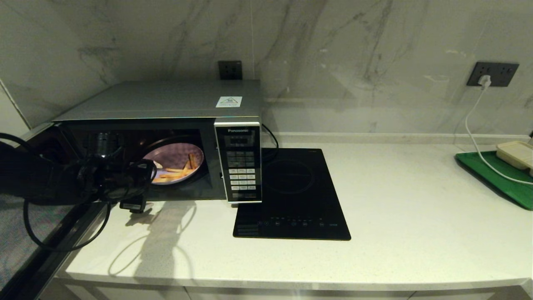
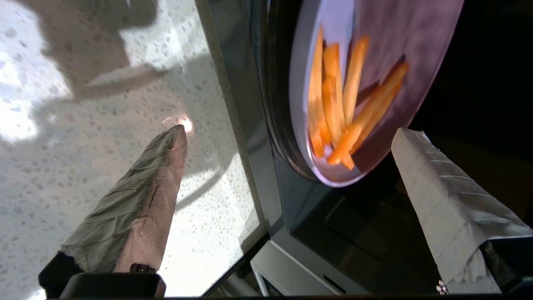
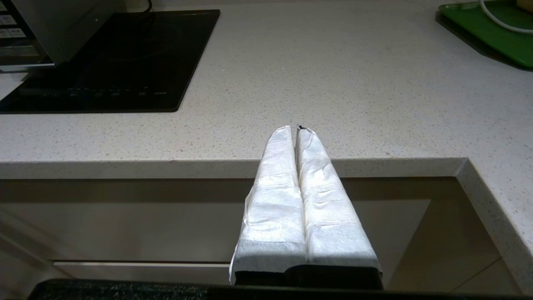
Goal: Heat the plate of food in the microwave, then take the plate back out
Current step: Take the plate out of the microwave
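Observation:
The silver-grey microwave [image 1: 166, 100] stands at the back left of the counter with its door [image 1: 50, 246] swung open to the left. Inside, the lilac plate [image 1: 177, 160] with orange fries [image 1: 179, 171] rests on the turntable. My left gripper [image 1: 141, 185] is at the cavity's mouth, open. In the left wrist view the plate [image 2: 416, 41] and fries [image 2: 337, 96] lie just ahead of the left gripper [image 2: 291, 131]; one wrapped finger [image 2: 141, 208] is over the counter, the other [image 2: 441, 191] inside the cavity, neither touching the plate. My right gripper [image 3: 296, 128] is shut and empty, in front of the counter's front edge.
A black induction hob [image 1: 291, 196] lies right of the microwave. At the far right a green tray [image 1: 495, 175] holds a beige lidded box [image 1: 516, 153], crossed by a white cable [image 1: 474, 137] from a wall socket. The microwave's front sill [image 2: 291, 266] is under the left gripper.

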Controlling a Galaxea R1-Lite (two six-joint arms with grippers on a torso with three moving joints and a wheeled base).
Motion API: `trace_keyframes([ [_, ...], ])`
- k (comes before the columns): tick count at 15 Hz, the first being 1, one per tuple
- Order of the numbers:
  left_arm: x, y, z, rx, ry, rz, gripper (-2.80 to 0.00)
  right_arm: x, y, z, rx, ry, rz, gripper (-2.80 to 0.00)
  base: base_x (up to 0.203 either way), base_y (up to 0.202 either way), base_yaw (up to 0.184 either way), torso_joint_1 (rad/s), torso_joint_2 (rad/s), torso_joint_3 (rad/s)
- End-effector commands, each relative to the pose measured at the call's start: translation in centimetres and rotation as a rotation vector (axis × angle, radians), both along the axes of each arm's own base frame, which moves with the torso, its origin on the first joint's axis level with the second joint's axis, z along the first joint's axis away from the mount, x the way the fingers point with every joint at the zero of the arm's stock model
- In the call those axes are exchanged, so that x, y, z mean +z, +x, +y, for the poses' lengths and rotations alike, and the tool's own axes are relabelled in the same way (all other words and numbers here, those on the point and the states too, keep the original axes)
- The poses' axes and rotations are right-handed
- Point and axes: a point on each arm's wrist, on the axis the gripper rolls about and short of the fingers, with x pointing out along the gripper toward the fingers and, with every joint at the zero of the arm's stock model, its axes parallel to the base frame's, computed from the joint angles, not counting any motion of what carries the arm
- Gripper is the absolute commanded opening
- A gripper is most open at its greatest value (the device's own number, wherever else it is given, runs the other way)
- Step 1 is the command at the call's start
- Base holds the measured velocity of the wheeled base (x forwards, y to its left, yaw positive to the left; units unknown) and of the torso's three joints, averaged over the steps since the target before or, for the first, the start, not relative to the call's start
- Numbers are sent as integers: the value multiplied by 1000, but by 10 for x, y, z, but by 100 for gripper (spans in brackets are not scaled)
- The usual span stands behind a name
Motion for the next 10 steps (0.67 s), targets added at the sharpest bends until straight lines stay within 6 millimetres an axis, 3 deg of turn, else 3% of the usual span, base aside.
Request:
trace_keyframes([
  [1, -7, 3, 2, 11, -8, 18, 0, 0, 0, 0, 0, 0, 1, -280, 0, 0, 0, 0, 0, 0],
  [10, -17, 5, 2, 17, 2, 54, 0, 0, 0, 0, 0, 0, 1, -280, 0, 0, 0, 0, 0, 0],
])
